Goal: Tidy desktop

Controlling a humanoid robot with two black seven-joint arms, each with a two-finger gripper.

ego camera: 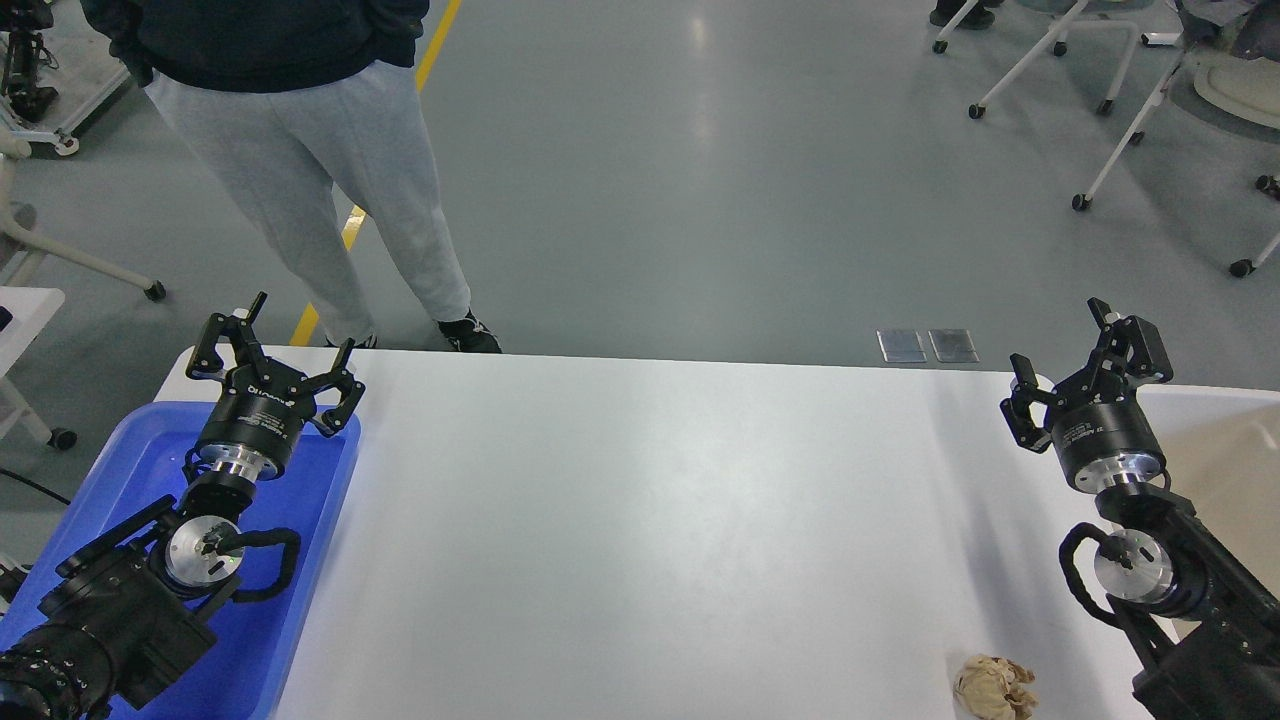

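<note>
Desktop (640,520) — white, glossy, rnd corners

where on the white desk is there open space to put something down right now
Nearly all of the desktop is bare: the whole middle between the blue tray and the beige bin. The only clutter is a crumpled paper ball at the near right edge, close to the right arm.
</note>
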